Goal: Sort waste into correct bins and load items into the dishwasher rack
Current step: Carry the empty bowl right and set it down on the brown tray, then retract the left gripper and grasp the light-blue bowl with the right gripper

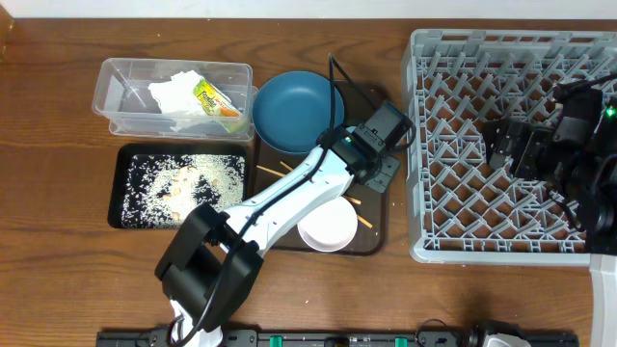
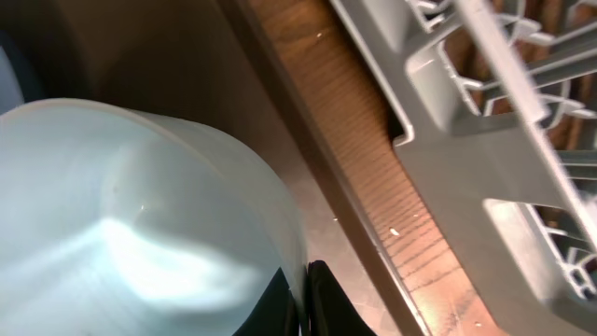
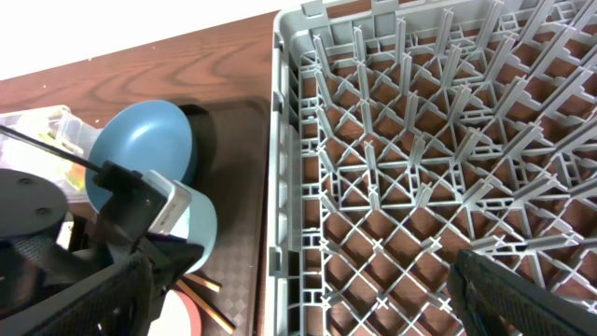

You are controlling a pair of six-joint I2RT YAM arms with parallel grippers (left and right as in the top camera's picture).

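Note:
My left gripper (image 1: pixel 374 162) is over the right side of the dark brown serving tray (image 1: pixel 371 241). It is shut on the rim of the small light-blue bowl (image 2: pixel 140 215), one finger inside and one outside (image 2: pixel 303 299). That bowl also shows in the right wrist view (image 3: pixel 198 229). The wide dark-blue bowl (image 1: pixel 294 96) and the white bowl (image 1: pixel 328 227) sit on the same tray, with the chopsticks (image 1: pixel 359 214) between them. My right gripper (image 1: pixel 503 145) hangs open and empty over the grey dishwasher rack (image 1: pixel 453 222). The small white cup is out of view.
The clear tub (image 1: pixel 125 82) at the back left holds the crumpled napkin (image 1: pixel 175 92) and the yellow-orange wrapper (image 1: pixel 214 99). The black tray (image 1: pixel 130 217) in front of it holds loose rice (image 1: pixel 188 173). The rack's near wall (image 2: pixel 485 140) stands just right of the serving tray.

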